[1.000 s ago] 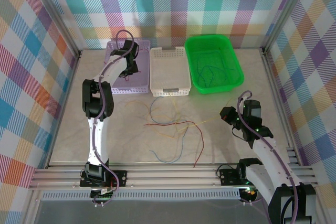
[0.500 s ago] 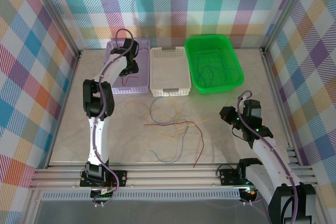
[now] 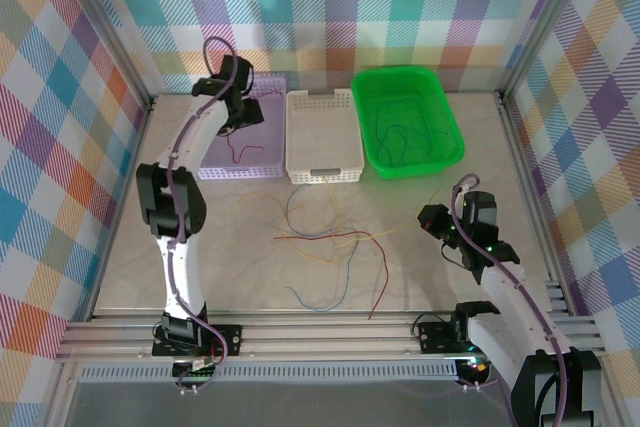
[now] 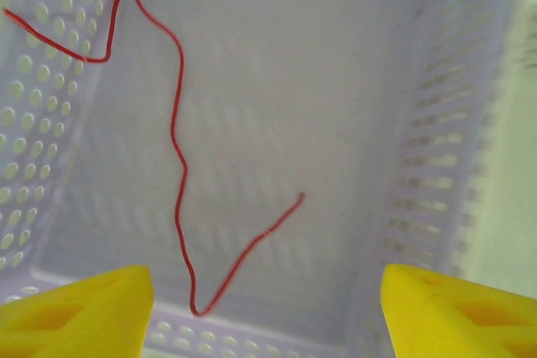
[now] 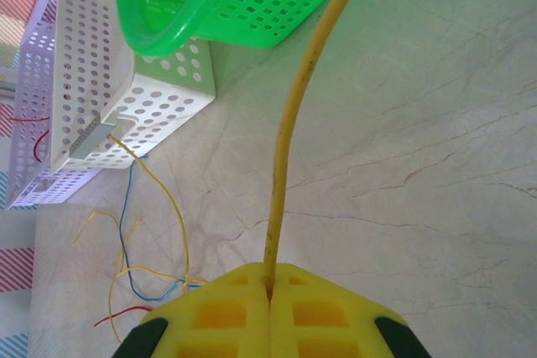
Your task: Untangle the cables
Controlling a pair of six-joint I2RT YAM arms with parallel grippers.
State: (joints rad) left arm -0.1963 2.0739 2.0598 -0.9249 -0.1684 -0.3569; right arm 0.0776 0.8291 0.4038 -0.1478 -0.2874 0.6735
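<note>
From its wrist camera: right tool tight on yellow cable

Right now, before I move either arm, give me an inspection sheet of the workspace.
Surface: marbled table, carrying three baskets.
Job's things: tangled wires, red, yellow and blue, mid-table; red wire in purple basket; dark wires in green basket.
Clutter: nothing seen; white basket between the other two.
Claws: left claw open above purple basket; right claw shut on yellow wire.
Cables: purple-grey arm cables along both arms.
Surroundings: plaid walls, aluminium frame.
</note>
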